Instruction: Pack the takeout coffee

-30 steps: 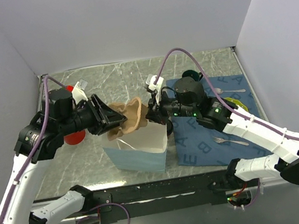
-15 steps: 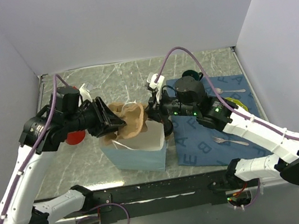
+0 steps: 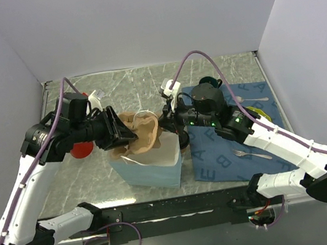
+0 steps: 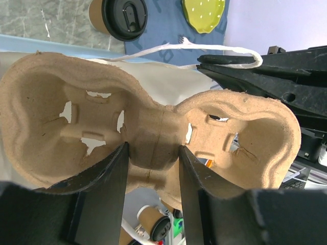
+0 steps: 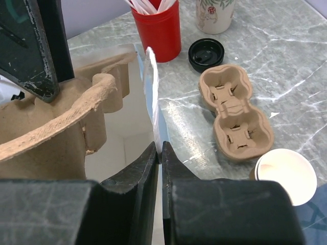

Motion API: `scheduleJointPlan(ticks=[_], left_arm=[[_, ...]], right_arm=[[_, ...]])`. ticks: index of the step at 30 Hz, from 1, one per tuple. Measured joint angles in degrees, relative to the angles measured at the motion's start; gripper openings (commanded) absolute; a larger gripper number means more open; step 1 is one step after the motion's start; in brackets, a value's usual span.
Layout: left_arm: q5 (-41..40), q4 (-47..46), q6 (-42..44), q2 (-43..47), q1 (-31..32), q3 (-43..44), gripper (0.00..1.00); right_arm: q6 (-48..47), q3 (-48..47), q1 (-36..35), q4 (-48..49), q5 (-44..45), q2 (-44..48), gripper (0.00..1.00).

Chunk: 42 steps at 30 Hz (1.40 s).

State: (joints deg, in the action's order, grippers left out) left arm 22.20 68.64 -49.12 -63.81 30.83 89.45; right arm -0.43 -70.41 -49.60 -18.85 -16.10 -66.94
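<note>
BAG HELD OPEN: The left claw [image 4: 153, 153] pinches a pulp cup carrier [image 4: 66, 117] at its narrow waist, poised on edge over the mouth of the pale blue paper bag [image 3: 152, 168], long axis running along the opening. The right claw [image 5: 159, 153], pressed together on the bag's white handle [image 5: 152, 87], holds that side up. The takeout coffee [image 4: 121, 18], lid on, stands upright on the bench [image 3: 127, 88] at the left edge of the blue mat [image 3: 218, 154], beyond the bag from the left claw and nearer the right arm. Only the left wrist view shows it plainly; from above it is probably the dark shape by the bag's right corner. The right wrist view alone shows a second carrier [image 5: 235, 109] and a loose black lid [image 5: 206, 53]; it also shows a red cup [image 5: 159, 30], visible from above too.
</note>
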Motion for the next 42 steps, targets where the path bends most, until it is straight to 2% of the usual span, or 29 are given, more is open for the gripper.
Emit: scheduleJointPlan(ticks=[13, 17, 37, 42], left_arm=[[-1.46, 5.42, 3.87, -2.62, 0.0, 4.26, 0.31], [-2.12, 6.21, 4.79, -3.1, 0.39, 4.35, 0.31], [-8.85, 7.32, 5.11, -8.26, 7.89, 4.39, 0.3], [-11.17, 7.3, 4.48, -8.46, 9.42, 4.39, 0.3]], right_arm=[[2.29, 0.0, 0.0, 0.02, 0.17, 0.0, 0.1], [2.64, 0.0, 0.0, 0.04, 0.2, -0.04, 0.15], [5.22, 0.46, 0.0, -0.11, 0.74, 1.81, 0.23], [5.64, 0.9, 0.0, -0.42, 1.46, 3.23, 0.31]])
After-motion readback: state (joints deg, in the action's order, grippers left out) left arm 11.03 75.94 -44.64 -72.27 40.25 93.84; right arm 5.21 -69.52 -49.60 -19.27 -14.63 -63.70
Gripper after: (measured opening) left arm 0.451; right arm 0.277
